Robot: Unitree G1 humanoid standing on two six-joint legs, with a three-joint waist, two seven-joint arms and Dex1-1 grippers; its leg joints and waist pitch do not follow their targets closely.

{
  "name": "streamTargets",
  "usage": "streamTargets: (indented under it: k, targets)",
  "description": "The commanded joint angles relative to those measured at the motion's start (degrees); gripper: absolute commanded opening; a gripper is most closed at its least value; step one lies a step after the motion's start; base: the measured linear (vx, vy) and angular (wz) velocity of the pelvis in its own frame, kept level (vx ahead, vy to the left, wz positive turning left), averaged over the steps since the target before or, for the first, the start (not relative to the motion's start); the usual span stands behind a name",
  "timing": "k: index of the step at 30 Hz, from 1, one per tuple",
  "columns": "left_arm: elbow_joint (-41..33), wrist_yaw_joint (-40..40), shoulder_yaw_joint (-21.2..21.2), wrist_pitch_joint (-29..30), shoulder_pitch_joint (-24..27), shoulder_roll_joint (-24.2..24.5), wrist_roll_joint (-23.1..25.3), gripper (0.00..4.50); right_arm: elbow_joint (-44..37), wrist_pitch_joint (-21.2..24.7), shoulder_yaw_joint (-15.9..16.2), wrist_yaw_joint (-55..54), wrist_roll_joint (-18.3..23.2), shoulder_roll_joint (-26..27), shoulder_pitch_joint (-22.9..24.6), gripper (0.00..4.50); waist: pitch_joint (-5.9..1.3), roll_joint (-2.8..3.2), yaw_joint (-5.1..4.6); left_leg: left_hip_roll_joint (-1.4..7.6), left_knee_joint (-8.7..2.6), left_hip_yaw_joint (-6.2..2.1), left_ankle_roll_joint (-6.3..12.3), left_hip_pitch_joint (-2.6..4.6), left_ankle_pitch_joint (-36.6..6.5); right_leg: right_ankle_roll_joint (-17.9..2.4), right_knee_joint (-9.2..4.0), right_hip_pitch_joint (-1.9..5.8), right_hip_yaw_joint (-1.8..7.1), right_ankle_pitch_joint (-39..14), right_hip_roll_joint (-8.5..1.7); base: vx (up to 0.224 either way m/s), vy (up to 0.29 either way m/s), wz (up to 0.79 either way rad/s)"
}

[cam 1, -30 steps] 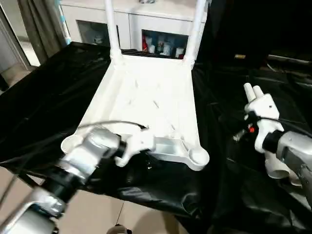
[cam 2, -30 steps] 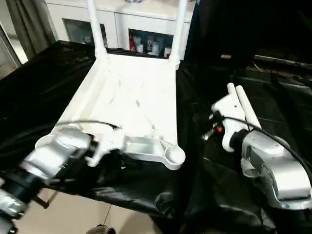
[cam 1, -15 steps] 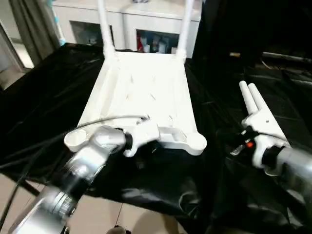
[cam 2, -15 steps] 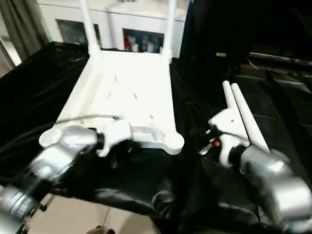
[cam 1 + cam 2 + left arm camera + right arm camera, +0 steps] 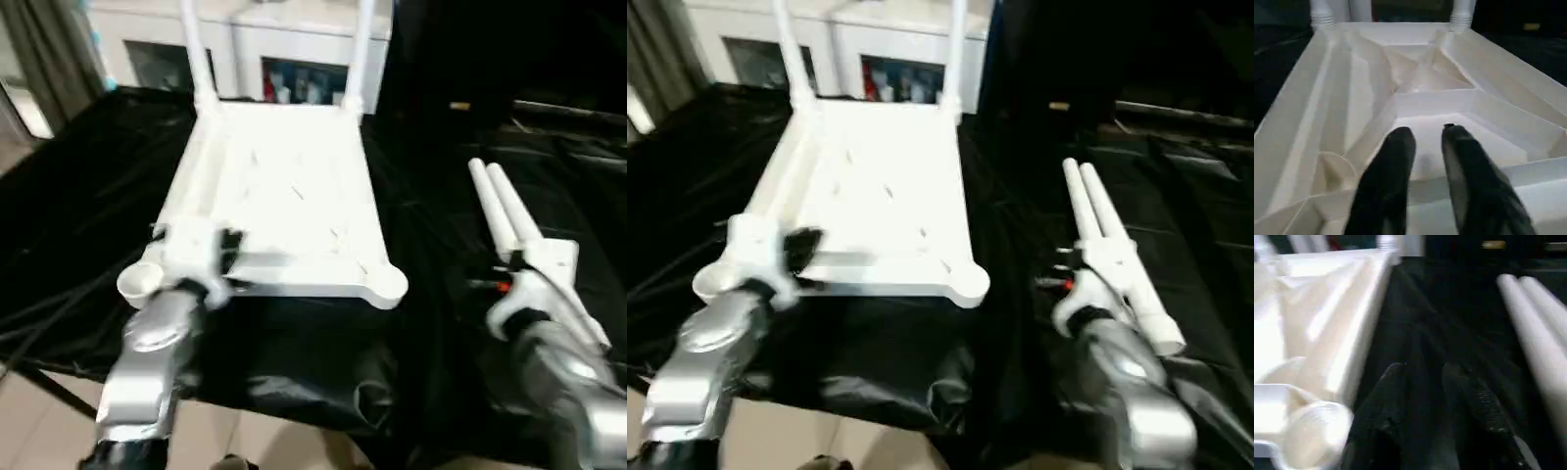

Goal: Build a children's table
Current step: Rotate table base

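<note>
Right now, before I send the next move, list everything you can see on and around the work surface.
tabletop: one, white, upside down on the black cover, ribbed underside up
fitted legs: two, white, standing up in the far corner sockets
loose legs: two, white, lying side by side on the cover to the right
black cover: one, draped over the work surface
cabinet: one, white, behind the work surface
left tool: black fingers apart, over the tabletop's near edge
right tool: black fingers apart, over the cover between tabletop and loose legs
</note>
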Motion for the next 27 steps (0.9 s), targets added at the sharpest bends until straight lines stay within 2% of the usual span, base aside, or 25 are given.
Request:
streamTargets:
  k: [1,2,3,4,6,7,8,9,10,11,13,14,15,16,17,18,20,22,24,26,27]
  targets:
    - [-1.7,1.3,-0.1,1.3,0.0,-0.5,-0.6,1.54,0.3,-0.2,0.3,-0.5,-0.6,-0.1,-0.8,1.51,-2.99,0.01,-0.09,1.64,-4.82,-1.21,-2.59,1.37,-23.8,-2.0,-6.01,0.74,2.03,-24.6,-2.00,0.000,0.000,0.00]
    - [-1.7,1.8,-0.2,1.5,-0.2,-0.8,-0.3,1.66,0.8,-0.5,0.5,-0.6,-0.6,-0.2,-1.3,1.60,-3.16,0.03,-0.02,1.63,-4.74,-1.15,-2.59,1.36,-23.4,-2.1,-5.89,0.82,2.09,-23.7,-1.96,0.000,0.000,0.00]
    - [-1.4,2.2,-0.3,1.5,-0.4,-1.4,0.0,1.70,1.6,-0.9,0.5,-0.9,-0.7,-0.3,-2.1,1.64,-3.05,0.19,0.04,1.58,-4.84,-1.12,-2.62,1.19,-23.0,-2.3,-5.80,0.86,2.17,-22.2,-1.93,0.000,0.000,0.00]
    - [-1.0,2.3,-0.5,1.3,-0.6,-1.6,0.3,1.83,2.3,-1.2,0.2,-0.9,-0.6,-0.6,-2.7,1.79,-3.14,0.06,0.06,1.53,-4.84,-1.12,-2.58,0.95,-22.1,-2.4,-5.58,1.12,2.17,-21.0,-1.97,0.000,0.000,0.00]
    - [-0.6,2.1,-1.1,1.1,-0.9,-1.7,0.5,1.98,3.4,-1.5,-0.3,-0.7,-0.6,-1.0,-3.5,1.93,-3.32,0.32,0.36,1.54,-4.68,-0.99,-2.48,1.08,-20.9,-2.8,-5.43,1.13,2.32,-18.6,-1.98,0.000,0.000,0.00]
    - [-0.9,0.9,-2.0,1.4,-1.1,-1.0,0.3,2.15,4.7,-1.5,-0.5,-0.4,-1.1,-1.8,-4.6,2.07,-3.38,0.13,0.31,1.50,-4.67,-0.95,-2.34,0.83,-19.8,-3.2,-5.20,1.41,2.31,-16.7,-1.90,0.000,0.000,0.00]
    - [-1.3,-0.8,-3.5,2.0,-1.4,0.2,0.2,2.16,7.0,-1.3,-0.7,0.4,-1.7,-3.3,-6.3,2.10,-3.53,0.74,0.54,1.49,-4.65,-1.04,-2.45,0.90,-19.1,-3.4,-4.98,1.50,2.30,-15.6,-1.99,0.000,0.000,0.00]
    - [-1.3,-1.4,-3.9,2.3,-1.7,0.7,0.1,2.19,8.1,-1.0,-0.8,0.6,-2.0,-4.0,-7.3,2.15,-3.71,0.53,0.43,1.40,-4.45,-0.91,-2.49,0.78,-17.2,-4.3,-4.60,1.74,2.31,-12.1,-1.80,0.000,0.000,0.00]
    - [-1.3,-1.4,-3.9,2.3,-1.7,0.7,0.1,2.30,8.1,-1.0,-0.8,0.6,-2.0,-4.0,-7.3,2.26,-3.70,0.48,0.42,1.39,-4.37,-0.79,-2.41,0.81,-16.7,-4.7,-4.56,1.72,2.34,-11.1,-1.77,0.000,0.000,0.00]
    - [-0.6,-2.5,-4.6,2.5,-2.9,1.8,0.0,2.46,11.8,0.2,-1.3,1.1,-1.9,-6.1,-10.6,2.39,-3.79,0.71,0.44,1.36,-4.29,-0.75,-2.36,0.83,-16.2,-5.1,-4.41,1.82,2.37,-10.1,-1.79,0.000,0.000,0.00]
    - [-0.1,-3.4,-5.0,2.3,-3.6,2.4,-0.1,2.58,14.1,0.4,-1.8,1.1,-2.2,-7.3,-12.5,2.49,-4.16,0.83,0.35,1.25,-3.95,-0.66,-2.17,0.98,-14.0,-6.9,-3.96,2.13,2.25,-6.7,-1.72,0.000,0.000,0.00]
    - [0.5,-6.0,-6.1,2.3,-4.6,3.5,-0.7,2.67,18.0,1.2,-2.3,1.4,-2.2,-9.1,-15.6,2.60,-4.14,0.81,0.36,1.26,-3.94,-0.60,-2.09,0.99,-13.9,-7.2,-3.98,2.19,2.25,-6.4,-1.72,0.000,0.000,0.00]
    - [0.5,-6.3,-6.2,2.3,-4.8,3.6,-0.7,2.77,18.4,1.3,-2.3,1.5,-2.2,-9.3,-15.9,2.70,-4.17,0.72,0.26,1.11,-3.84,-0.57,-1.97,1.03,-13.8,-7.9,-3.85,2.29,2.16,-6.8,-1.69,0.000,0.000,0.00]
    - [0.4,-10.0,-8.7,2.1,-5.8,5.3,-0.6,2.90,24.0,2.1,-2.4,3.7,-1.6,-11.7,-20.4,2.81,-4.23,0.72,0.37,1.23,-3.73,-0.42,-1.74,1.14,-13.7,-8.4,-3.95,2.25,2.23,-7.0,-1.82,0.000,0.000,0.00]
    - [0.3,-11.2,-9.5,2.1,-6.2,5.9,-0.6,3.00,25.9,2.3,-2.4,4.5,-1.4,-12.5,-21.9,2.88,-4.25,0.70,0.30,1.17,-3.71,-0.53,-1.74,1.06,-13.8,-8.8,-3.78,2.37,2.14,-7.4,-1.85,0.000,0.000,0.00]
    - [0.0,-12.6,-10.4,3.0,-6.6,6.6,-1.1,3.05,29.5,2.8,-1.4,6.1,-2.0,-14.3,-24.6,2.94,-4.15,0.76,0.27,1.20,-3.58,-0.32,-1.60,1.11,-13.7,-9.3,-3.82,2.30,2.23,-7.9,-1.84,0.000,0.000,0.00]
    - [-0.9,-13.7,-11.1,4.2,-6.7,6.9,-1.9,3.13,33.5,2.7,-0.2,7.0,-3.4,-16.3,-27.0,3.03,-4.25,0.77,0.29,1.20,-3.48,-0.29,-1.47,1.03,-12.9,-9.9,-3.65,2.50,2.21,-7.1,-1.85,0.000,0.000,0.00]
    - [-2.1,-14.6,-12.3,5.4,-6.7,7.3,-2.3,3.48,37.2,2.5,0.0,8.0,-4.2,-17.7,-29.0,3.35,-4.19,0.64,0.48,1.21,-3.33,-0.18,-0.96,0.90,-11.6,-11.1,-3.47,2.61,2.25,-5.5,-1.95,0.000,0.000,0.00]
    - [-4.3,-16.4,-14.0,6.0,-6.2,8.7,-2.5,3.48,41.5,1.4,0.3,7.7,-5.6,-19.4,-31.0,3.35,-4.07,0.59,0.66,1.24,-3.28,-0.10,-0.45,0.91,-11.2,-11.9,-3.58,2.65,2.21,-5.7,-1.99,0.000,0.000,0.00]
    - [-6.0,-18.0,-14.8,6.8,-5.9,9.8,-3.3,3.47,44.4,1.9,0.1,6.7,-6.1,-20.2,-32.3,3.38,-4.14,0.61,0.57,1.23,-3.22,-0.12,-0.28,0.98,-11.1,-12.6,-3.41,2.63,2.10,-5.6,-1.93,0.000,0.000,0.00]
    - [-8.2,-20.9,-15.6,8.0,-5.6,11.6,-5.0,3.45,49.1,4.9,0.1,5.8,-6.8,-21.8,-34.7,3.71,-4.14,0.47,0.55,1.24,-3.19,-0.09,-0.35,1.00,-11.1,-12.9,-3.31,2.68,2.07,-5.6,-1.93,0.000,0.000,0.00]
